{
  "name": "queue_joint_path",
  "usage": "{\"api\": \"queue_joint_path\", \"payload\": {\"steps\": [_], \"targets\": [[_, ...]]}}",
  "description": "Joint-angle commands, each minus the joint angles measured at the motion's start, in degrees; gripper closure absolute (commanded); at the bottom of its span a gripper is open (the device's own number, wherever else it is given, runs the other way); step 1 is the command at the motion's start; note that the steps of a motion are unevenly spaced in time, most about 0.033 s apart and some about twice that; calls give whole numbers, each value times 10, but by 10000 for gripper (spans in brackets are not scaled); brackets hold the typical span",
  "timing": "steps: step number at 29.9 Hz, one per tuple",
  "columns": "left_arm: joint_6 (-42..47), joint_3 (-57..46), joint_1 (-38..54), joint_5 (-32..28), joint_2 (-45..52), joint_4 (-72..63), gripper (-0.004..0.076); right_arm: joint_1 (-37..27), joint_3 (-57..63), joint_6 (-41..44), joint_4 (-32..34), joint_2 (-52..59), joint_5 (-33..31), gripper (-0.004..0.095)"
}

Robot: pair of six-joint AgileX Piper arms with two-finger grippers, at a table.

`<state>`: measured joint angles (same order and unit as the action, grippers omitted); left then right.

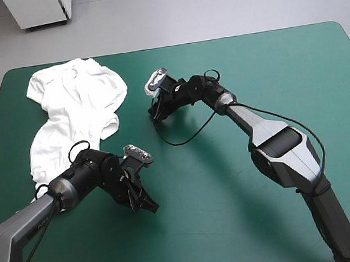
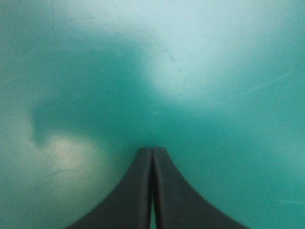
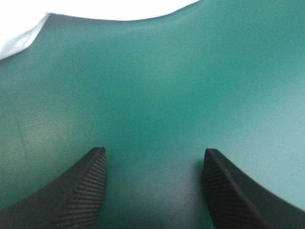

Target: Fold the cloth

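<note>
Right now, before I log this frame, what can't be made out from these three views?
- High view: the T-shirt has its near end hidden by the left arm. Its collar is lost in the crumples.
- Right wrist view: only a white strip of T-shirt shows ahead of the open right gripper. The picture's edge cuts it off and no folds are readable.
- Left wrist view: the shut left gripper shows over bare teal-green cover, with no T-shirt in view.

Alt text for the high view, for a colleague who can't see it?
White T-shirt lies crumpled at the teal-green table's far-left corner, gripped by neither arm. The left gripper is over bare table off its near end; the right gripper faces its right side.
</note>
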<state>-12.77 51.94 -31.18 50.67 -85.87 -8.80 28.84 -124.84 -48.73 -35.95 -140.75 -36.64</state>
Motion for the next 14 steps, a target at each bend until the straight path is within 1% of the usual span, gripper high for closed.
{"api": "queue_joint_path", "payload": {"steps": [1, 4, 7, 14], "targets": [[5, 18, -3, -1, 17, -10, 733, -3, -9, 13, 1, 35, -29, 355], [1, 19, -3, 2, 17, -7, 733, -4, -9, 26, 1, 43, -51, 355], [1, 42, -3, 35, 22, -7, 733, -4, -9, 24, 10, 61, -84, 355], [16, 148, -3, 82, 81, 1, 733, -11, -9, 36, 17, 132, -162, 355]]}}
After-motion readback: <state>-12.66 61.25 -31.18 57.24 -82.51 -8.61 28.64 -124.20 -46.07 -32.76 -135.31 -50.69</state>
